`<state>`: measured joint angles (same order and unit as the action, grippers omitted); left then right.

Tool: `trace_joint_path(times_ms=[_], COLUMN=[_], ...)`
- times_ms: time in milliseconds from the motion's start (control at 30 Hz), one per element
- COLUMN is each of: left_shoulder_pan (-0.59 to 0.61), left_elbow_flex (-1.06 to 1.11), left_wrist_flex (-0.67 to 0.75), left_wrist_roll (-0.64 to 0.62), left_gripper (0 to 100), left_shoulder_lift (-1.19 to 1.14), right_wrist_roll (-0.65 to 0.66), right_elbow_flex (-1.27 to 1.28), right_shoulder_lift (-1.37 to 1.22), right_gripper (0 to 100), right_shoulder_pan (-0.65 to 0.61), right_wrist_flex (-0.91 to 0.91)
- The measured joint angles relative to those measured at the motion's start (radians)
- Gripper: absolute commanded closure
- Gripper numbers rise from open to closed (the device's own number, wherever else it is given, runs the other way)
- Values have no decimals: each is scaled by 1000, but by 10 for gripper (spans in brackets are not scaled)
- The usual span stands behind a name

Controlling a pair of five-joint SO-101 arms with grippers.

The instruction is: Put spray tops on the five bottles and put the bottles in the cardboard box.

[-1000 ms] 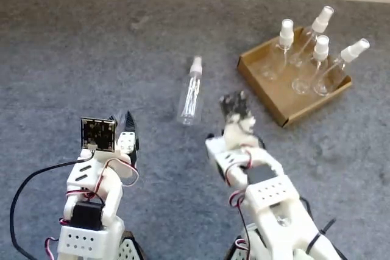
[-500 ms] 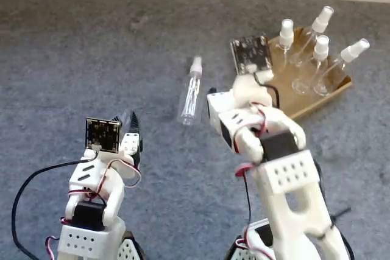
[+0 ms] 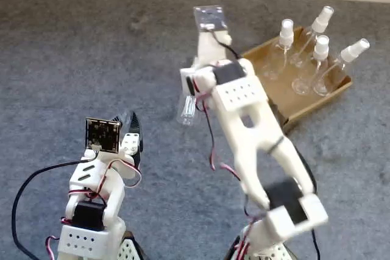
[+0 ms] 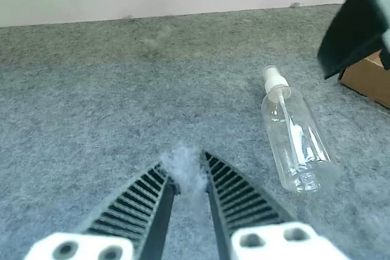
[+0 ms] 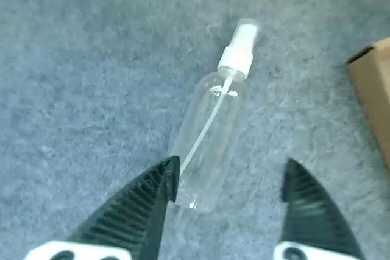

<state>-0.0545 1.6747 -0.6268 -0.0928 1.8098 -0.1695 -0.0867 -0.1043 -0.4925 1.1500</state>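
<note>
A clear bottle (image 5: 210,132) with a white spray top lies flat on the grey carpet, also seen as the bottle (image 4: 295,141) and the bottle (image 3: 185,111). My right gripper (image 5: 230,172) hangs open just above its base end, one finger on each side, without touching it. In the high view the right arm (image 3: 234,92) stretches over the bottle and hides most of it. My left gripper (image 4: 186,168) sits low at the near left, well short of the bottle, open by a narrow gap with nothing in it. The cardboard box (image 3: 259,80) holds several upright capped bottles (image 3: 320,59).
Grey carpet covers the whole table, with a pale wall strip along the far edge. A corner of the box (image 4: 368,77) and a dark finger of the right gripper (image 4: 356,25) show in the left wrist view. Open carpet lies at the far left.
The right arm has risen a little from the middle of the table and reached forward over the lying bottle. The left arm has barely moved.
</note>
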Motion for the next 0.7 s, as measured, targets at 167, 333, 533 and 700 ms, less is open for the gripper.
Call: trace_joint_path(times_ms=[167,333,533,700], left_shoulder_pan=[0,0,0,0], left_elbow_flex=[0,0,0,0], left_wrist_flex=[0,0,0,0], left_wrist_roll=[0,0,0,0], left_gripper=[995,995,995,995], left_shoulder_lift=[0,0,0,0], right_wrist_roll=[0,0,0,0], right_elbow_flex=[-293,-574,-853,-1020], right_shoulder_lift=[-253,-497,-770,-948], right_gripper=[648,648,648,649], right_shoulder_pan=[-15,-15,-15,-18], right_wrist_flex=[129,206,273,338])
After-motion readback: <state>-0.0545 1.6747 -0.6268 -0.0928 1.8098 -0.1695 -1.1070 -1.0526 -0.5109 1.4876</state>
